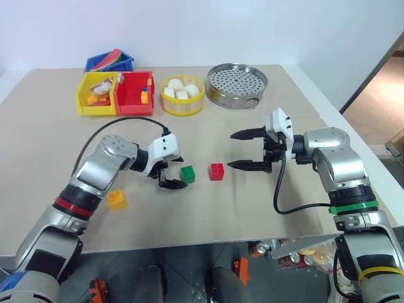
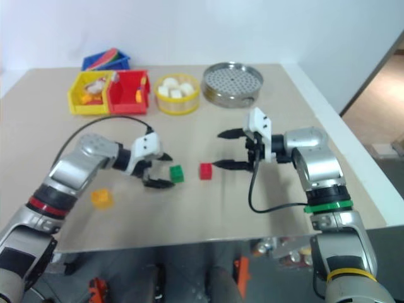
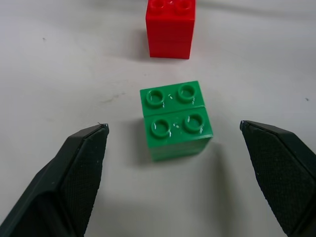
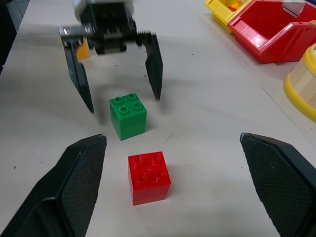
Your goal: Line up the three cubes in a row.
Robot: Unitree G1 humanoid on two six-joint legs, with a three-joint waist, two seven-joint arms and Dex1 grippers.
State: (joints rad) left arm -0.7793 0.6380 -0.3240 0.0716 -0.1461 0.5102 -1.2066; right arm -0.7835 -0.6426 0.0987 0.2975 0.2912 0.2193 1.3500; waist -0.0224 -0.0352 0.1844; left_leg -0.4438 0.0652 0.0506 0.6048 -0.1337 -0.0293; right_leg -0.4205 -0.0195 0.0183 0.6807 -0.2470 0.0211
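Note:
The green cube (image 1: 187, 173) and the red cube (image 1: 217, 171) sit side by side on the tan table, a small gap between them. The yellow-orange cube (image 1: 116, 199) lies apart from them, nearer the front left and beside my left forearm. My left gripper (image 1: 172, 175) is open just left of the green cube, its fingers (image 3: 81, 182) spread wide on either side without touching it. My right gripper (image 1: 231, 150) is open and empty, hovering just right of the red cube (image 4: 149, 177), its fingertips pointing toward it.
At the back of the table stand a blue bin (image 1: 108, 62), a yellow bin (image 1: 95, 96) and a red bin (image 1: 134, 92) with small clutter, a yellow-rimmed bowl (image 1: 182, 105) of white lumps and a perforated steel tray (image 1: 237, 85). The table's front edge (image 1: 189, 243) is close.

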